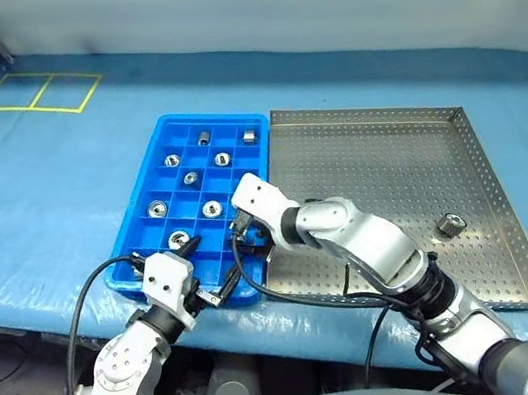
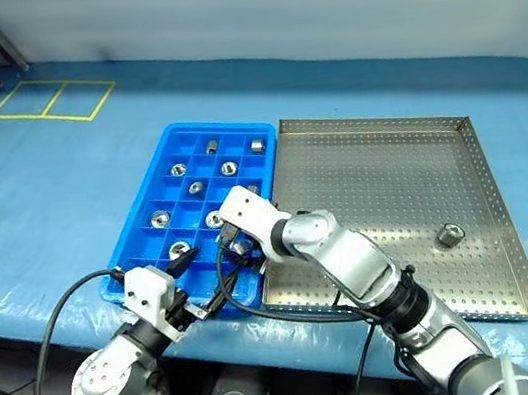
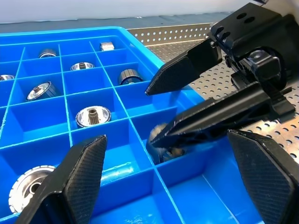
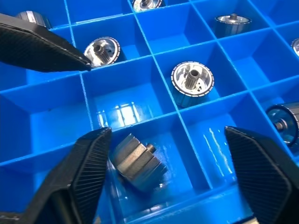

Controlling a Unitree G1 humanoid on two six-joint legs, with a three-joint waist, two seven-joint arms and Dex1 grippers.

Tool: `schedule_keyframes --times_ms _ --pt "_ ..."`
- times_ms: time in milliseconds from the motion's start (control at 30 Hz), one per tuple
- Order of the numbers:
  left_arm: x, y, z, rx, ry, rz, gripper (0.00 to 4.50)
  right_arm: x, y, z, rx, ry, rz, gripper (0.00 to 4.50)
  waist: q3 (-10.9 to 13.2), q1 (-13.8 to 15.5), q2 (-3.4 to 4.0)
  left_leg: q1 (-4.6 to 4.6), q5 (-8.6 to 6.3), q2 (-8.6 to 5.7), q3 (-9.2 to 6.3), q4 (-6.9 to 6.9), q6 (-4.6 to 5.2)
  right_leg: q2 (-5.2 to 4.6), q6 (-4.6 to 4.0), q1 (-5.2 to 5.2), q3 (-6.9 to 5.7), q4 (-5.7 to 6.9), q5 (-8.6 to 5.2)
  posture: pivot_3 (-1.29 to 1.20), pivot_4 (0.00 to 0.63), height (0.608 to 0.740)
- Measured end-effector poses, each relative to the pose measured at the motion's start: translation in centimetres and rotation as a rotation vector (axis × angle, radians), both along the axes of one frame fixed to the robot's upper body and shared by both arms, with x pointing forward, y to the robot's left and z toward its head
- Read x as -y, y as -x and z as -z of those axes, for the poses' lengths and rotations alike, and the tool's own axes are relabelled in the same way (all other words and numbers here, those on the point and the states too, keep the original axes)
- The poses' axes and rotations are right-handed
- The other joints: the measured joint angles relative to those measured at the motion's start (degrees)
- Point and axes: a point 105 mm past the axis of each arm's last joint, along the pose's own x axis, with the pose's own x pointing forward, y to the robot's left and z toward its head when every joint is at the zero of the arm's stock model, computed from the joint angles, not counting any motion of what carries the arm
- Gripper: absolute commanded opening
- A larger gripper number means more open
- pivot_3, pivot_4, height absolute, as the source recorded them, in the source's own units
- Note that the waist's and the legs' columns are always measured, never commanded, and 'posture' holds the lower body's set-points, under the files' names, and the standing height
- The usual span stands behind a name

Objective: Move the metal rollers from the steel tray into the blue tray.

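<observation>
My right gripper (image 4: 168, 172) stands wide and holds nothing. Its two black fingers (image 3: 187, 72) hang over the near row of the blue tray (image 1: 142, 167), and right under them a metal roller (image 4: 138, 161) lies on its side in a compartment, clear of both fingers, with its short stub tilted up. In the head view that compartment sits at about 5 o'clock in the blue tray, near the rim beside the steel tray (image 1: 378, 153).

My left gripper (image 3: 173, 182) is spread wide as well and is empty. It hovers at the blue tray's near edge, about 7 o'clock, pointing across the tray toward my right gripper; the two are close but apart.

The blue tray carries rollers one to a compartment. I can see two along its far row, two in each of the next three rows, and one (image 1: 179, 240) in the near row at about 7 o'clock, just ahead of my left gripper. Several compartments between them show bare blue floor.

The steel tray lies just beside the blue tray at its 3 o'clock, rims touching or nearly so. One roller (image 1: 451, 224) is on its perforated floor, toward 4 o'clock, near the right rim and well apart from both grippers.
</observation>
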Motion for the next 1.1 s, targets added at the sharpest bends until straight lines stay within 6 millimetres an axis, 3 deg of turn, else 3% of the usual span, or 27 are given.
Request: schedule_keyframes --times_ms 67,167,333,500,667,867,1100 --pt "0.4 -0.1 0.0 0.001 0.002 0.019 4.50 0.4 -0.3 -0.1 0.007 -0.038 0.062 4.48 0.0 -0.1 0.00 -0.01 0.00 0.00 0.01 0.02 0.00 0.00 0.00 -0.02 0.00 0.01 0.00 0.36 0.150 0.740" --pt "1.3 -0.4 -0.1 0.004 0.007 0.068 4.50 2.0 -1.7 -1.9 0.071 -0.165 0.232 4.48 0.0 -0.3 0.02 -0.08 0.00 0.01 0.01 0.04 -0.01 0.01 0.03 -0.07 0.00 0.01 0.02 0.30 0.150 0.740" --pt "2.7 -0.9 0.0 0.005 0.015 0.129 4.50 7.3 -2.9 -4.2 0.189 -0.338 0.554 4.48 0.0 -1.6 0.04 -0.17 0.00 -0.05 -0.02 0.05 -0.01 -0.02 0.33 -0.05 0.01 -0.07 0.15 0.22 0.150 0.740" --pt "5.2 -1.3 -0.3 0.016 0.044 0.231 4.50 12.8 -2.3 -3.4 0.217 -0.394 0.838 4.48 0.0 -5.0 0.07 -0.22 0.01 -0.11 -0.04 0.11 -0.01 -0.05 0.44 -0.05 0.05 -0.07 0.21 0.16 0.150 0.740" --pt "6.7 -1.3 -0.4 0.009 0.066 0.304 4.50 16.8 -1.8 -2.5 0.233 -0.396 1.085 4.48 0.0 -9.4 0.12 -0.09 0.01 -0.07 -0.01 0.13 0.00 0.00 0.45 -0.04 0.17 0.09 0.22 0.10 0.150 0.740" --pt "7.5 -1.5 -0.6 0.003 0.083 0.339 4.50 18.6 -2.1 -0.7 0.218 -0.341 1.220 4.48 0.0 -11.9 0.14 0.25 0.01 -0.01 0.08 0.12 0.00 0.08 0.35 0.15 0.34 0.25 0.17 0.08 0.150 0.740" --pt "8.1 -1.5 -0.6 -0.006 0.079 0.366 4.50 20.0 -3.1 2.3 0.154 -0.303 1.328 4.48 0.0 -12.5 0.14 0.31 0.01 -0.07 0.25 0.10 0.01 0.07 0.52 0.11 0.73 0.23 0.27 0.09 0.150 0.740"
